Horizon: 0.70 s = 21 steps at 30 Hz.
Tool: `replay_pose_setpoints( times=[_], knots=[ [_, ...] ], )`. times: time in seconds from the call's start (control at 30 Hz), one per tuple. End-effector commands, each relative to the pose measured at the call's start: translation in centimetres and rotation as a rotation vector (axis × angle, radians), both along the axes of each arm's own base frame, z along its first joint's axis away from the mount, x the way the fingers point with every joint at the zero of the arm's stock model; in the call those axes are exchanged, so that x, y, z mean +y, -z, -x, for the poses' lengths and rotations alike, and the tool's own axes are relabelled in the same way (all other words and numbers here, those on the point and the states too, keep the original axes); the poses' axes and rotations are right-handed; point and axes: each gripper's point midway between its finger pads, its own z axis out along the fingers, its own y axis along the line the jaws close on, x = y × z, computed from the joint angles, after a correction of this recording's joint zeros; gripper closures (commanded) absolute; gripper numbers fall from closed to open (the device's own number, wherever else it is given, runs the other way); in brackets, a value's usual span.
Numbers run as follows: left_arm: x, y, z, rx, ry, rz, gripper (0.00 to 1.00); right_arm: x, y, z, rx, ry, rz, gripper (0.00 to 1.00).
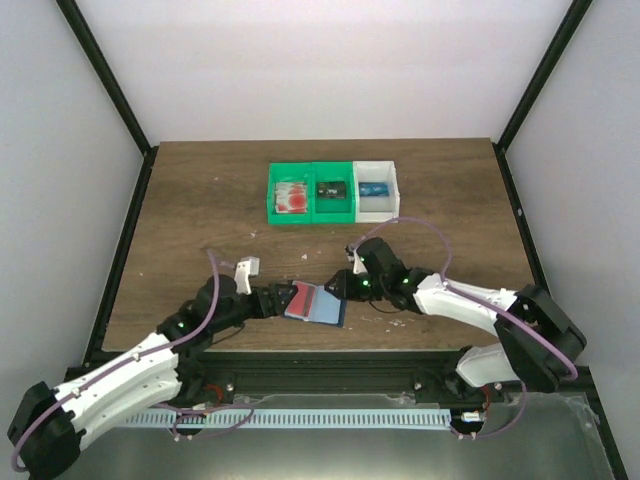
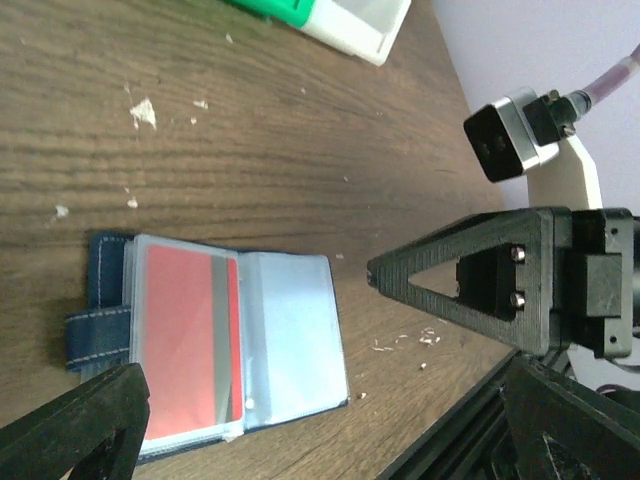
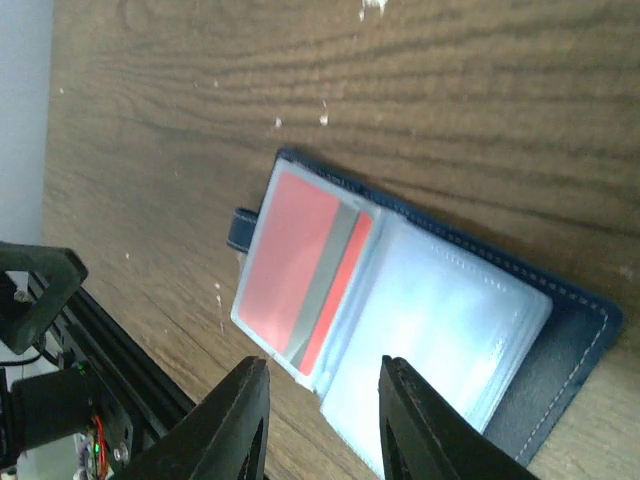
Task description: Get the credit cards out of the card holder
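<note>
You have a navy-blue folding card holder (image 1: 318,305) lying open on the brown wooden table (image 1: 200,200), close to its front edge and between the two arms. A red plastic credit card (image 2: 185,340) with a grey stripe sits inside one clear sleeve. Your left gripper (image 1: 272,300) is beside the holder's strap side, jaws wide apart. Your right gripper (image 3: 322,420) is at the holder's edge, jaws slightly apart, gripping nothing.

Soft, even light, seemingly from above, leaves faint shadows on the table (image 1: 200,200); wrist views blur up close, card holder (image 3: 440,330) glaring pale.
</note>
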Motion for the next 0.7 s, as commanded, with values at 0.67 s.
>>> replay_pose_setpoints(
  times=[0.67],
  knots=[
    [-1.8,3.3,0.6,0.066,0.032,0.200,0.01,-1.0,7.8,3.0,0.090,-0.006,0.130,0.69]
  ],
)
